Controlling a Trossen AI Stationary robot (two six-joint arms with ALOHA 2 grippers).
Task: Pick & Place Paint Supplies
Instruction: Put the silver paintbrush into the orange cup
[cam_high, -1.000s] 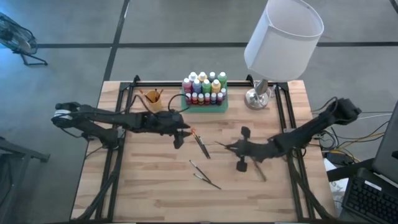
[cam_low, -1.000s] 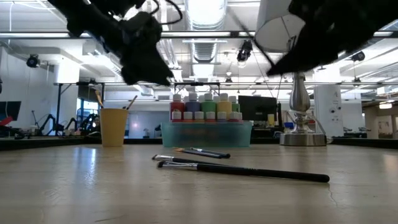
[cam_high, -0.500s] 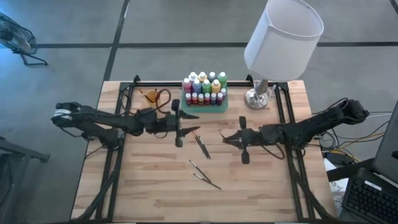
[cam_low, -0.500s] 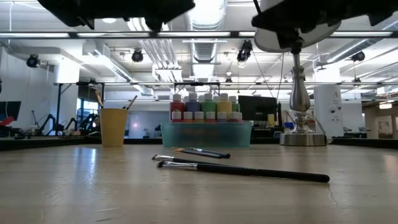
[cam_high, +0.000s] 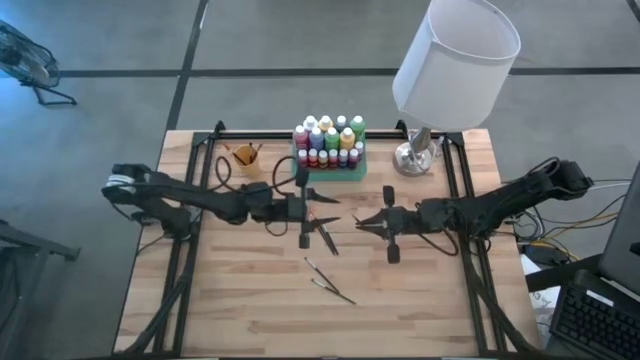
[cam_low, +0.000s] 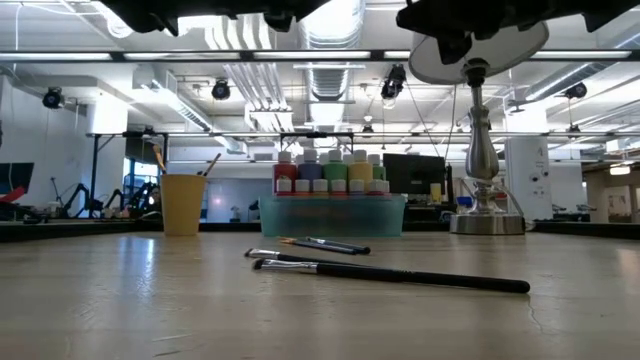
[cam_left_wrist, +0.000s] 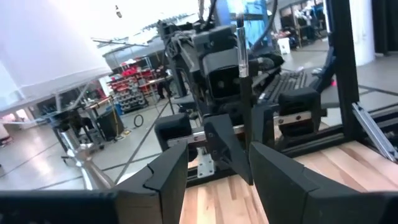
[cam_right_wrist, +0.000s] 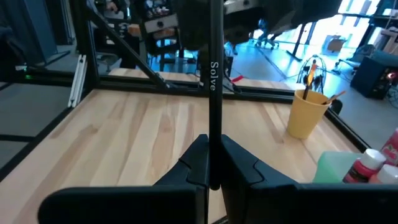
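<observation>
Above mid-worktop (cam_high: 240, 300), the right hand (cam_high: 366, 224) clamps a paintbrush (cam_right_wrist: 214, 93); the left hand (cam_high: 328, 195), facing it, is spread and empty.

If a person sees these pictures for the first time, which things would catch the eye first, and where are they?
The eye goes first to the two grippers facing each other at mid-table: the right gripper is shut on a thin dark paintbrush, and the left gripper is open close in front of it. Next comes the green tray packed with colourful paint bottles at the far edge, beside a big white lamp. Three more brushes lie loose on the wood.
</observation>
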